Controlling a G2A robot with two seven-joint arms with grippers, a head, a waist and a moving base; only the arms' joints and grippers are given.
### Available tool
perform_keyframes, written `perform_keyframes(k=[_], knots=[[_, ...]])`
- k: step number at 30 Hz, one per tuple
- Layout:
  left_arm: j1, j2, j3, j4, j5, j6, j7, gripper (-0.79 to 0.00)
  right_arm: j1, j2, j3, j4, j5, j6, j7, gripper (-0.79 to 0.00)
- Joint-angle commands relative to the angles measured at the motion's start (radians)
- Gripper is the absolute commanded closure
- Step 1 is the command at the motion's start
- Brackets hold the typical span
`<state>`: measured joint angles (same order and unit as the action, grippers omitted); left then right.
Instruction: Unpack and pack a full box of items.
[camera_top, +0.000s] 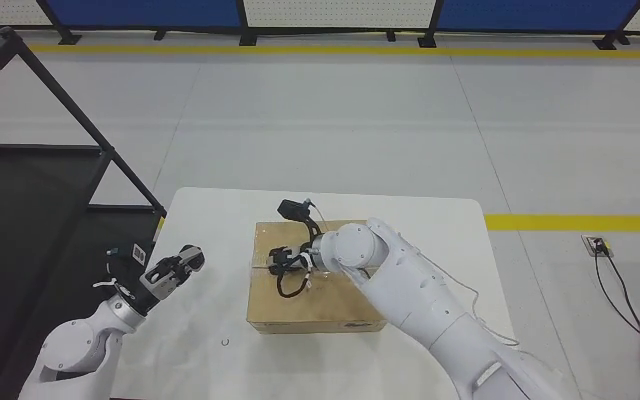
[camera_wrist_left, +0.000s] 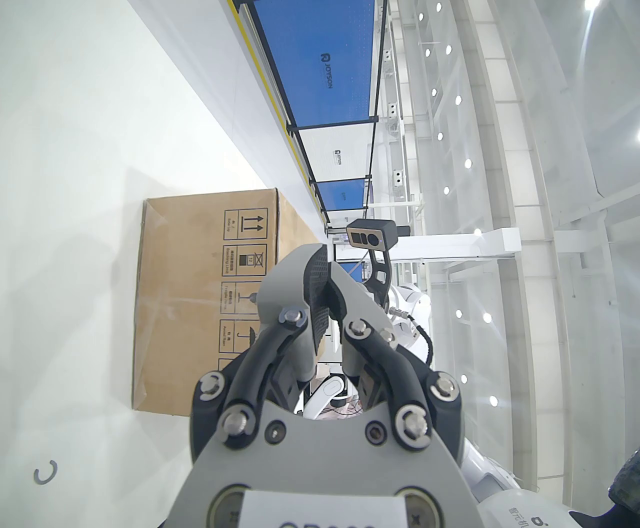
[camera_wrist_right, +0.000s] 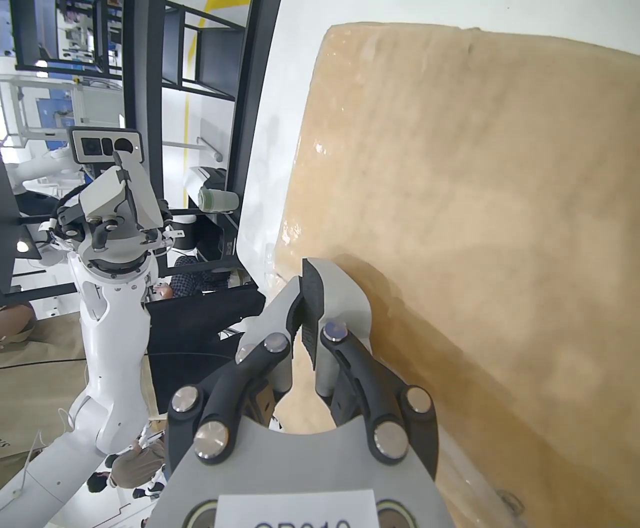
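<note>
The right gripper (camera_wrist_right: 309, 292) is closed, its dark pads pressed together with nothing visible between them. It sits low over the top of the box (camera_top: 300, 310), near the box's left edge at about the middle of that edge. Its tips point toward the table beyond. Whether the tips touch the cardboard cannot be told. The right arm reaches across the box top from the robot's right and covers much of that side of the lid.

The left gripper (camera_wrist_left: 326, 285) is closed too, pad against pad, and holds nothing. It hangs above the table (camera_top: 210, 215) to the left of the box, well apart from it, with its tips pointing toward the box's printed side.

The box is brown cardboard and stands upright in the middle of the white table with its flaps shut. Clear tape glints along the edge by the right gripper.

A small open ring (camera_wrist_left: 46, 472) lies flat on the table near the front left corner of the box, apart from both grippers.
</note>
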<state>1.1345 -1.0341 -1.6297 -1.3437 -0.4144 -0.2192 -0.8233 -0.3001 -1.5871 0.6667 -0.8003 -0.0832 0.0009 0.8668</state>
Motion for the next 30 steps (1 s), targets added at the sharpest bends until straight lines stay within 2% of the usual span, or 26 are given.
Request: perform_keyframes(k=[1, 7, 11, 22, 30], knots=[[-0.005, 0.000, 0.007, -0.004, 0.007, 0.003, 0.005, 0.000, -0.041, 0.029, 0.037, -0.078, -0.029, 0.019, 0.015, 0.000], [-0.016, -0.001, 0.028, -0.012, 0.022, 0.013, 0.017, 0.000, -0.174, 0.107, 0.159, -0.309, -0.133, 0.097, 0.059, 0.000], [-0.021, -0.001, 0.039, -0.017, 0.026, 0.019, 0.023, 0.000, -0.245, 0.144, 0.243, -0.406, -0.223, 0.198, 0.010, 0.000], [-0.041, -0.001, 0.055, -0.006, 0.032, 0.027, 0.033, 0.000, -0.341, 0.188, 0.358, -0.524, -0.274, 0.264, 0.046, 0.000], [-0.055, -0.001, 0.071, -0.008, 0.034, 0.032, 0.027, 0.000, -0.406, 0.216, 0.444, -0.577, -0.308, 0.354, 0.072, 0.000]])
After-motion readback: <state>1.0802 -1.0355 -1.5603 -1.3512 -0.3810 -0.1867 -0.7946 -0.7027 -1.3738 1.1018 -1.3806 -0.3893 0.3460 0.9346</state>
